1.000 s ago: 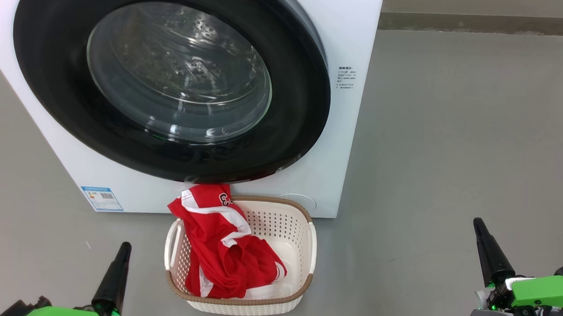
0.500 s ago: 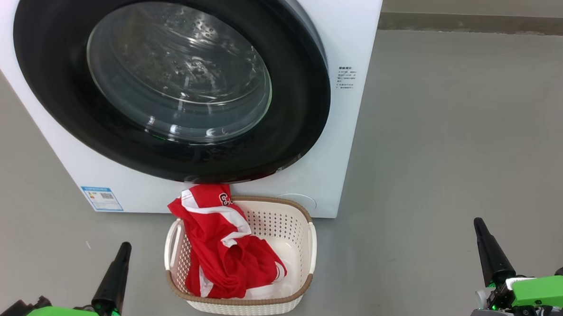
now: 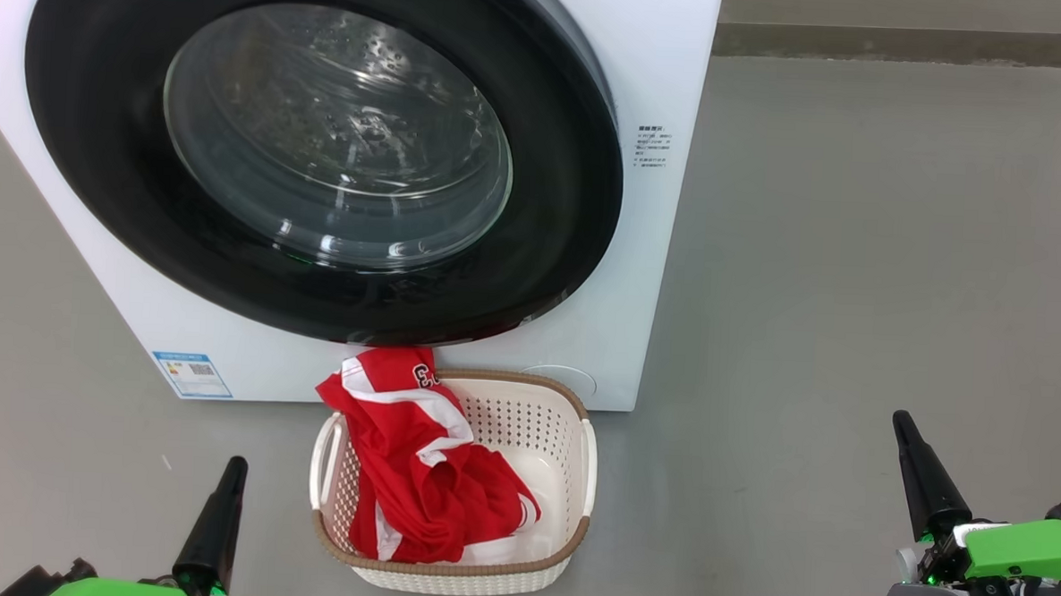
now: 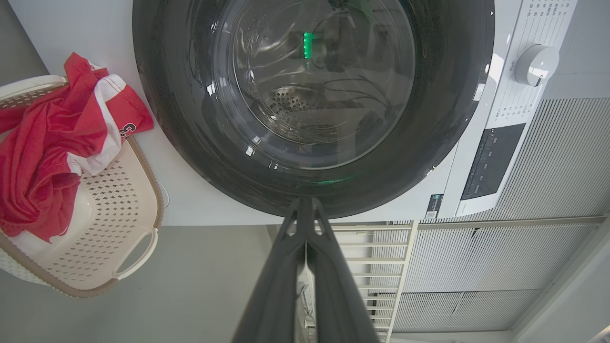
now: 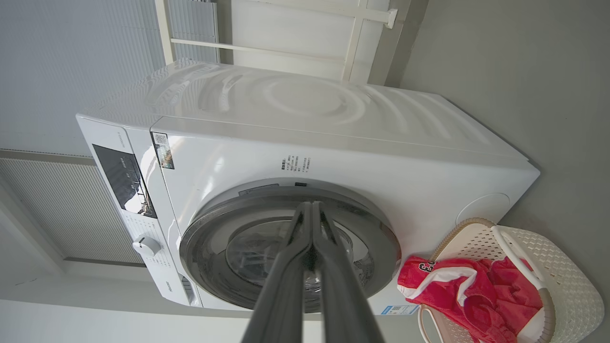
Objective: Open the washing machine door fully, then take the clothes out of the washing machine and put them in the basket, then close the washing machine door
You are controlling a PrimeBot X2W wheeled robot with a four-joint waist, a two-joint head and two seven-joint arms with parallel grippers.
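The white washing machine (image 3: 674, 89) fills the upper left of the head view, and its round black-rimmed door (image 3: 322, 150) lies flat against the front. On the floor just before it stands the cream basket (image 3: 568, 461), holding the red clothes (image 3: 424, 472) with white stripes; one red piece hangs over the basket's back left rim. My left gripper (image 3: 235, 466) is at the lower left, shut and empty. Far off at the lower right is my right gripper (image 3: 899, 420), also shut with nothing in it. The wrist views show the door (image 4: 310, 95) (image 5: 290, 247), the clothes (image 4: 52, 143) (image 5: 467, 290) and both finger pairs pressed together.
Grey floor (image 3: 853, 303) stretches to the right of the machine up to a wall base at the back. A blue label (image 3: 192, 374) sits at the machine's lower left corner. White shelving (image 4: 362, 267) and ribbed wall panels stand behind the machine.
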